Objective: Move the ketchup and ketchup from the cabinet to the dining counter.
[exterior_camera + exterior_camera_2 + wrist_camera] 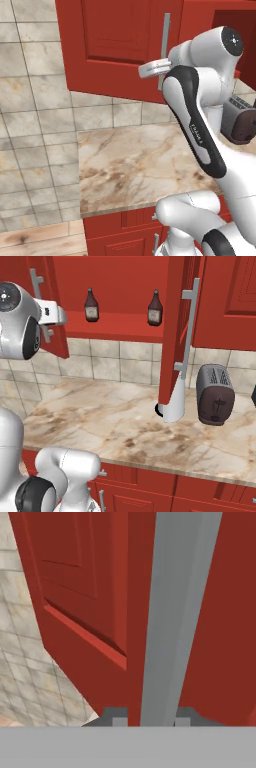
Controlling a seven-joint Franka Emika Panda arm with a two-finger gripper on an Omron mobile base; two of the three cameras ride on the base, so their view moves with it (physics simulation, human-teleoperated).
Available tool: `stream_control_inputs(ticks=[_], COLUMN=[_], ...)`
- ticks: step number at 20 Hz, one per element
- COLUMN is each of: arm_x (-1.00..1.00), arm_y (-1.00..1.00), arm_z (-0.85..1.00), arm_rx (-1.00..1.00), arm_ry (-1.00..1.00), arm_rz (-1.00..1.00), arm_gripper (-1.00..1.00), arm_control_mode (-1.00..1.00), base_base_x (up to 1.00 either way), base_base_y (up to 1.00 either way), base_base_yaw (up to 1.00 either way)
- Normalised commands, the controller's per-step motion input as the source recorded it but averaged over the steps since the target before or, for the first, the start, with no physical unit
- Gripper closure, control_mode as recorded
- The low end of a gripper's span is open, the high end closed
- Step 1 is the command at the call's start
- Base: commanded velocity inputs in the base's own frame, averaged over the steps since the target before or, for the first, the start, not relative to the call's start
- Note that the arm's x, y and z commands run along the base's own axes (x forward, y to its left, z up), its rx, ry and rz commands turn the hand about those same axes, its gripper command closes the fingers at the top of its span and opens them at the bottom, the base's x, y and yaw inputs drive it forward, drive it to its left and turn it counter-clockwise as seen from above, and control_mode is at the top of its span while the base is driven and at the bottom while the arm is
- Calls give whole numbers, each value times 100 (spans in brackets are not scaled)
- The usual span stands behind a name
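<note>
**Two ketchup bottles on the open cabinet shelf; jaws pinching a door handle**

You have two ketchup bottles to count. Reading the right base view from the left: the left ketchup bottle point(91, 305) stands upright on the red inner shelf point(120, 325) of the cabinet point(220, 301), and the right ketchup bottle point(155, 308) stands upright on the same shelf, well apart from the first. Both cabinet doors are swung open.

Below, on the marbled worktop point(115, 421), you see one white paper-towel roll point(172, 398) partly behind the edge of the right door, then one dark toaster point(215, 394) near it.

In the hand view your gripper point(150, 719) has its jaws pinching the silver bar handle point(172, 612) of the left door, one fingertip on each side.
</note>
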Motion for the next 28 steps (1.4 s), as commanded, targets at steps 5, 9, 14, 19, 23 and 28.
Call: stream_control_inputs(ticks=[5,9,14,19,23,28], arm_x=[-50,-45,-43,-37,-27,-12], arm_y=[52,56,61,65,65,63], arm_z=[0,0,0,-1,-6,-16], arm_rx=[0,0,0,0,0,0], arm_ry=[0,0,0,0,0,0], arm_rz=[0,0,0,0,0,0], arm_gripper=[100,100,100,100,100,100], arm_control_mode=[-100,-100,-100,-100,-100,-100], base_base_x=[0,0,0,0,0,0], base_base_y=[0,0,0,0,0,0], base_base_yaw=[0,0,0,0,0,0])
